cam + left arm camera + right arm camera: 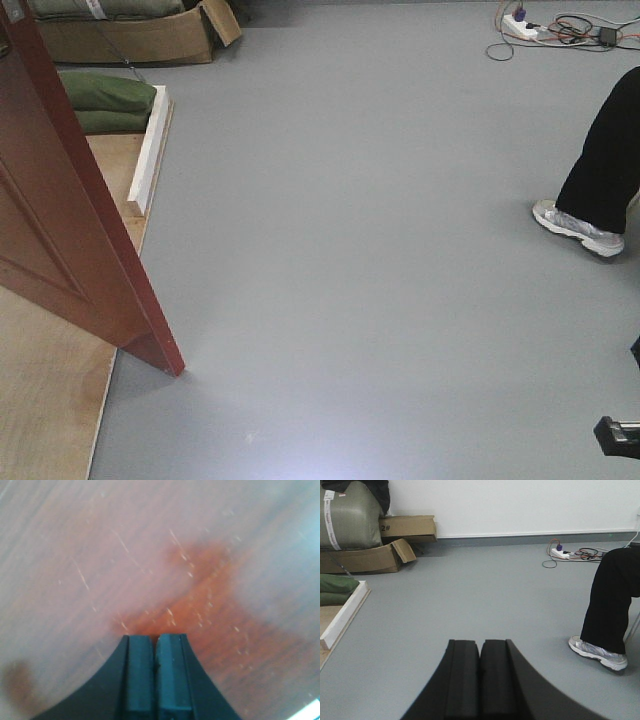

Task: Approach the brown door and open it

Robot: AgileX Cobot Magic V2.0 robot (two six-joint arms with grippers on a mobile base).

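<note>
Left claw is clenched on nothing, tips right up against the brown door; I can't tell if they touch. The door stands swung out at my front view's left. Right claw is clenched too, over the floor. I judge this is the pushing step. Next calls for steady pressure on the panel to widen the swing.

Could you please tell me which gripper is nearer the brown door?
Left. The left gripper is close to the brown door; the right gripper faces grey floor instead.
</note>
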